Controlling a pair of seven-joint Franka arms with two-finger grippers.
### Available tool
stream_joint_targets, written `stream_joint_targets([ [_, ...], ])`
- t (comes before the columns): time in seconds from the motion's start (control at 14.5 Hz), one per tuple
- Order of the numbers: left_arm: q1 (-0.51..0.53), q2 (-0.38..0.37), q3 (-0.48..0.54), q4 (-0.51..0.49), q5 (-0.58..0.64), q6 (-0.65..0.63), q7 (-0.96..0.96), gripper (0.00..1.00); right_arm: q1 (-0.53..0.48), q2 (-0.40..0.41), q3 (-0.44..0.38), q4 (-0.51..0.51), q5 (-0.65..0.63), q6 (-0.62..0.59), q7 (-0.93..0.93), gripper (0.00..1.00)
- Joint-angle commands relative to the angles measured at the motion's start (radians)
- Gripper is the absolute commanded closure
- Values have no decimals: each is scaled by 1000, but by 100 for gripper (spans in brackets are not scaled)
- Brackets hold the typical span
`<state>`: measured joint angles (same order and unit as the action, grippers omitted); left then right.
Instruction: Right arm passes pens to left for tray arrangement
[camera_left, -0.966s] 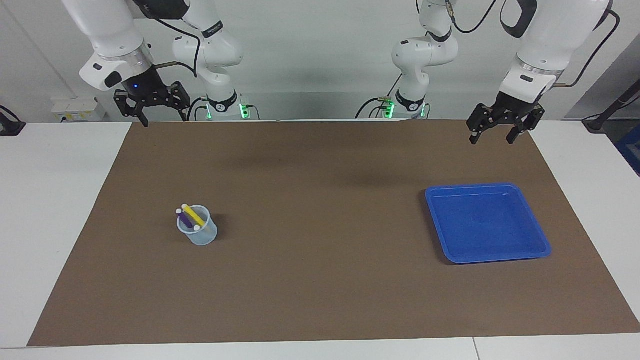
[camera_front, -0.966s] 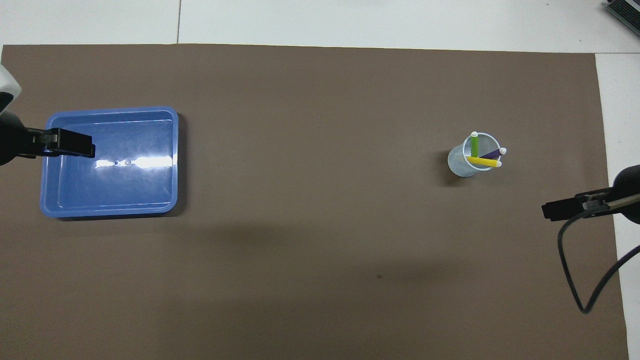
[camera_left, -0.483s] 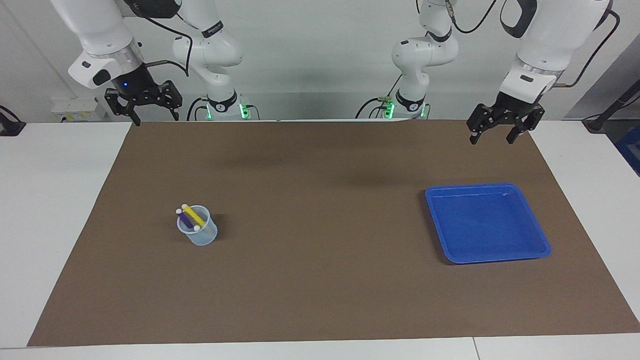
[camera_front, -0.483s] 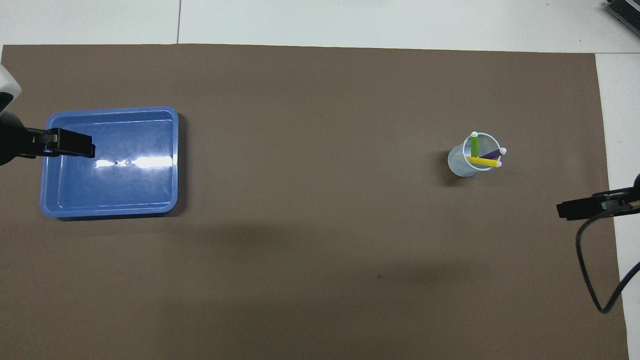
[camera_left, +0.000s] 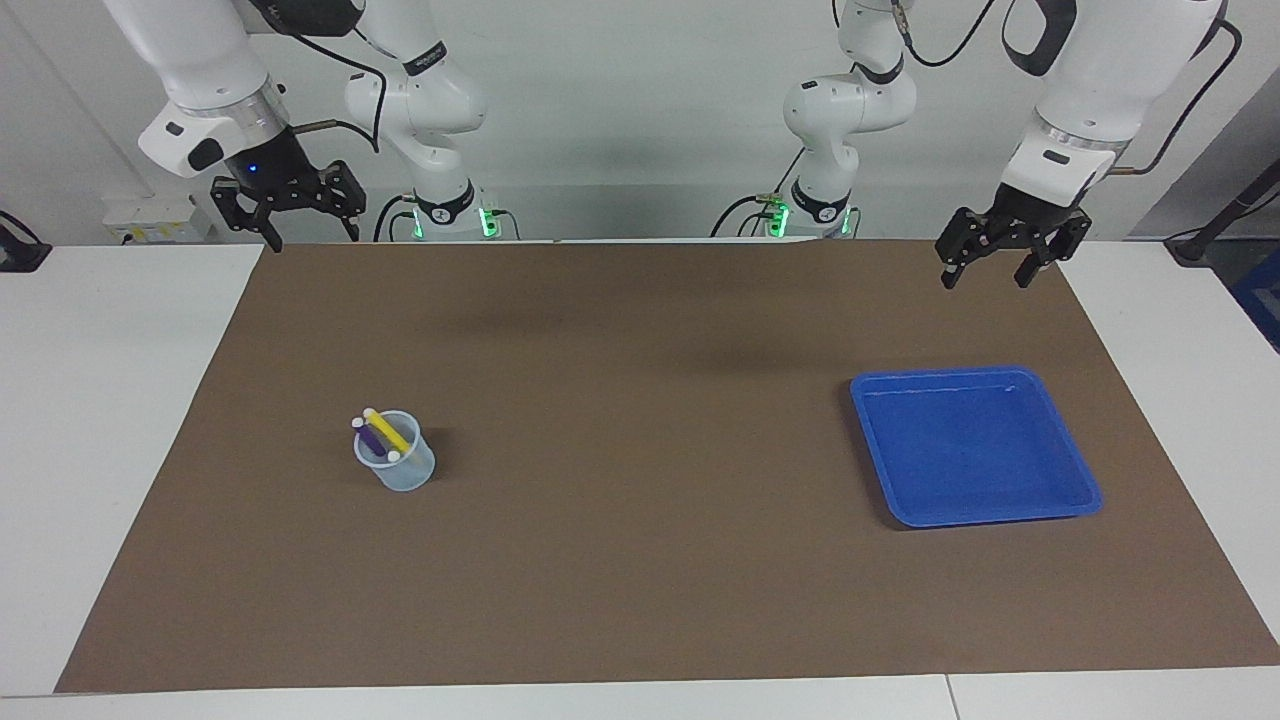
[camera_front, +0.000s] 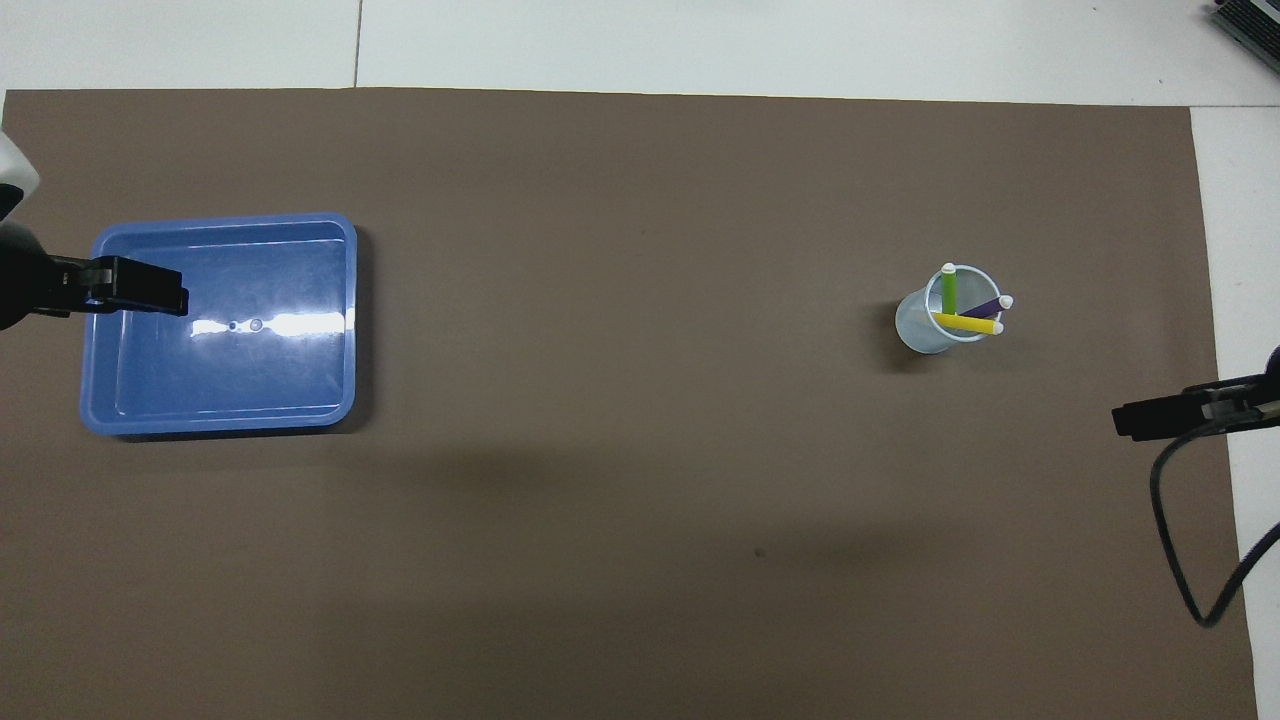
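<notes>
Three pens stand together in a small translucent cup (camera_left: 400, 468) (camera_front: 925, 330) on the brown mat, toward the right arm's end of the table: a green pen (camera_front: 949, 291), a purple pen (camera_left: 373, 437) (camera_front: 984, 307) and a yellow pen (camera_left: 385, 433) (camera_front: 964, 322). The blue tray (camera_left: 975, 518) (camera_front: 220, 420) lies with nothing in it toward the left arm's end. My right gripper (camera_left: 312, 238) (camera_front: 1150, 418), blue light on, hangs open and empty high over the mat's edge at its end of the table. Open too, my left gripper (camera_left: 985, 280) (camera_front: 140, 287) waits high over the tray.
A brown mat (camera_left: 640, 560) covers most of the white table (camera_left: 110, 420). A black cable (camera_front: 1165, 540) hangs from the right arm over the mat's edge. Both arm bases (camera_left: 445, 215) stand along the robots' edge of the table.
The right gripper drew back a little toward its own end of the table, then held still. The left arm, cup, pens and tray stayed put.
</notes>
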<state>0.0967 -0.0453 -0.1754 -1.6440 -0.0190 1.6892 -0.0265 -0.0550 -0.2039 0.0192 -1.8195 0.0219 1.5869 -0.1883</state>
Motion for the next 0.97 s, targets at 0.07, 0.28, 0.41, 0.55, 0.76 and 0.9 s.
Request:
stream_joint_targets([
  [0.07, 6, -21, -1, -20, -9, -8, -1, 0, 0, -20, 4, -23, 4, 19, -28, 0],
  [0.28, -8, -30, -2, -34, -9, -9, -7, 0, -2, -20, 4, -23, 4, 19, -28, 0],
  [0.41, -8, -34, -3, -46, -9, -9, -7, 0, -2, -20, 4, -24, 4, 19, -26, 0],
  [0.55, -8, -42, -2, -57, -9, -8, -13, 0, -6, -20, 4, -24, 4, 15, -31, 0],
  [0.76, 3, -47, -2, -68, -9, -3, 6, 0, -16, -20, 2, -24, 4, 19, -30, 0],
  [0.9, 1, -47, -2, -71, -9, -3, 8, 0, -14, -22, 2, -27, 4, 18, -31, 0],
])
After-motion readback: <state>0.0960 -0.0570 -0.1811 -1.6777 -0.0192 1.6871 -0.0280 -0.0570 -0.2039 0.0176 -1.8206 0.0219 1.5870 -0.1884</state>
